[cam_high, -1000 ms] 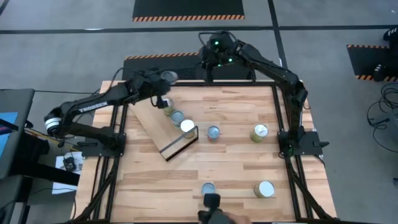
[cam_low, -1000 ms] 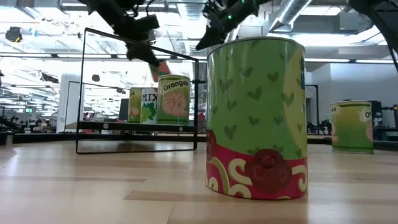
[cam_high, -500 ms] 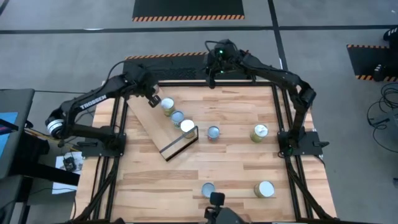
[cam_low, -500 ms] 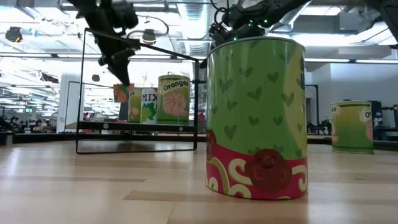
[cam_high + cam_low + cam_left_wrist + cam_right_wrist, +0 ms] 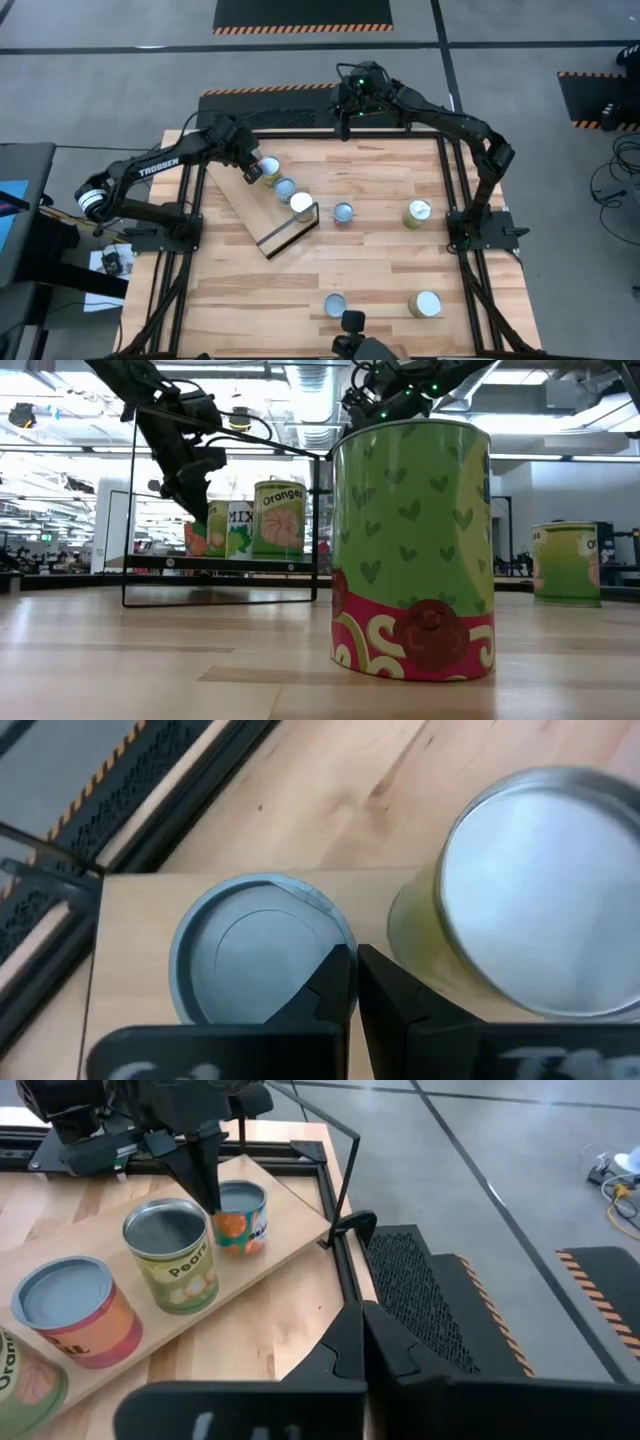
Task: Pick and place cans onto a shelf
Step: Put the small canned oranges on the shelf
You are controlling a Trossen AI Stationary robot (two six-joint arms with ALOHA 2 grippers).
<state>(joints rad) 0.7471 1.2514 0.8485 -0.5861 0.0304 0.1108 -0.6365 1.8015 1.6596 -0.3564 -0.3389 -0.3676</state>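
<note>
The shelf [image 5: 240, 205] is a pale board lying slantwise at the table's far left, with its black frame [image 5: 290, 235] at the near end. Three cans [image 5: 285, 188] stand on it in a row. A fourth can, small and orange-labelled [image 5: 245, 1220], stands at the board's far end beside the pears can [image 5: 175, 1250]. My left gripper [image 5: 354, 960] is over it, shut on its top rim. It also shows in the low view [image 5: 198, 510]. My right gripper [image 5: 362, 1325] is shut and empty, high over the table's far edge [image 5: 347, 105]. My left gripper pinches the orange-labelled can's top rim [image 5: 322, 912] on the side facing the pears can. One finger is over the lid and one outside the wall. The fingers [image 5: 208, 1175] come from above, pointing down. The can stands upright with its base on the shelf board [image 5: 195, 542].
Loose cans stand on the table: one mid-table [image 5: 343, 212], one to its right [image 5: 417, 213], and two near the front edge [image 5: 334, 305] [image 5: 427, 304]. The green-and-red can [image 5: 412, 550] fills the low view. A black mesh panel [image 5: 440, 1310] lies beyond the far edge.
My left gripper has carried the orange-labelled can, hanging below its fingers, down and toward the table's left and near side. The can now stands on the shelf's far end beside the pears can.
</note>
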